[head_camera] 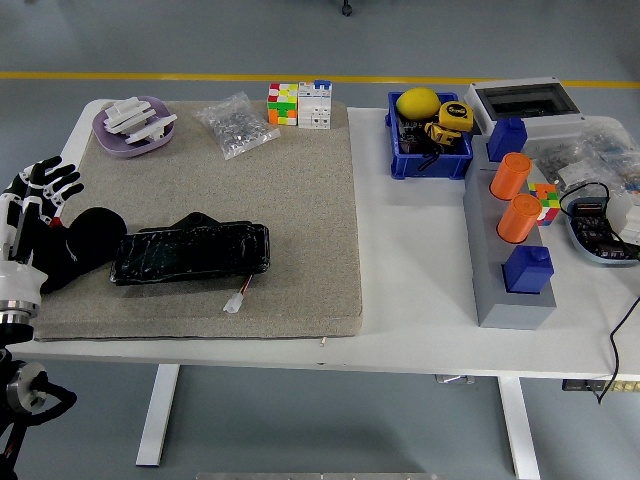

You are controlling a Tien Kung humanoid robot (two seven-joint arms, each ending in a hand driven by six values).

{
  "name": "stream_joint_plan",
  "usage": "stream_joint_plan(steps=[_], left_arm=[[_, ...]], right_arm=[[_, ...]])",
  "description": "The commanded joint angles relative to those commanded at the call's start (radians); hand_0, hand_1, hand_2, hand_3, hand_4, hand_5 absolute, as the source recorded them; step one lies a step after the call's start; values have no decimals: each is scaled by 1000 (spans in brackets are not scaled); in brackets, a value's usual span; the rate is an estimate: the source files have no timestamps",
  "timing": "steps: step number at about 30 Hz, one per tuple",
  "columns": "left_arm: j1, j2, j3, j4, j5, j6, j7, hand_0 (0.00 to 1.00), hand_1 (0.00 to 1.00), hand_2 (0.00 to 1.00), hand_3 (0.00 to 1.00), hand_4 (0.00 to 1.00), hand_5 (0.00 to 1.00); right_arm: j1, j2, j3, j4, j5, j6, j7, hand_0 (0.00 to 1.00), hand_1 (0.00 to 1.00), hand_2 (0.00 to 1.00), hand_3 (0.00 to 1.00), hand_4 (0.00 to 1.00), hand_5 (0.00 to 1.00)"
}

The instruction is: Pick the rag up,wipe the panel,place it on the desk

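The black rag point(85, 243) lies crumpled on the beige mat point(300, 200), against the left end of the glossy black panel point(190, 252). A white connector on a red wire point(237, 299) trails from the panel's front edge. My left hand point(42, 190) hovers at the table's left edge just left of the rag, its white and black fingers spread and empty. Its palm overlaps the rag's left edge; I cannot tell whether they touch. The right hand is out of view.
A purple dish with white parts point(134, 124), a bag of small parts point(236, 124) and colour cubes point(283, 104) line the mat's back. To the right stand a blue bin point(430, 160), a grey block with orange cylinders point(512, 190) and cabled devices point(600, 235).
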State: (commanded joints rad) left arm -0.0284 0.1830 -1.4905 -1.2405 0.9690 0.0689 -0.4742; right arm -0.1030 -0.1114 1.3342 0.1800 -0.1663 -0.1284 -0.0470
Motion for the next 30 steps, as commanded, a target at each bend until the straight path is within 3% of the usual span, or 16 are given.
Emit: stream_joint_plan(steps=[30], left_arm=[[-1,2,15,23,14,-8,0,658,682,637,637,788,635]], right_arm=[[3,-11,14,0,-18,-3,-3,535,606,653,582,998,482]])
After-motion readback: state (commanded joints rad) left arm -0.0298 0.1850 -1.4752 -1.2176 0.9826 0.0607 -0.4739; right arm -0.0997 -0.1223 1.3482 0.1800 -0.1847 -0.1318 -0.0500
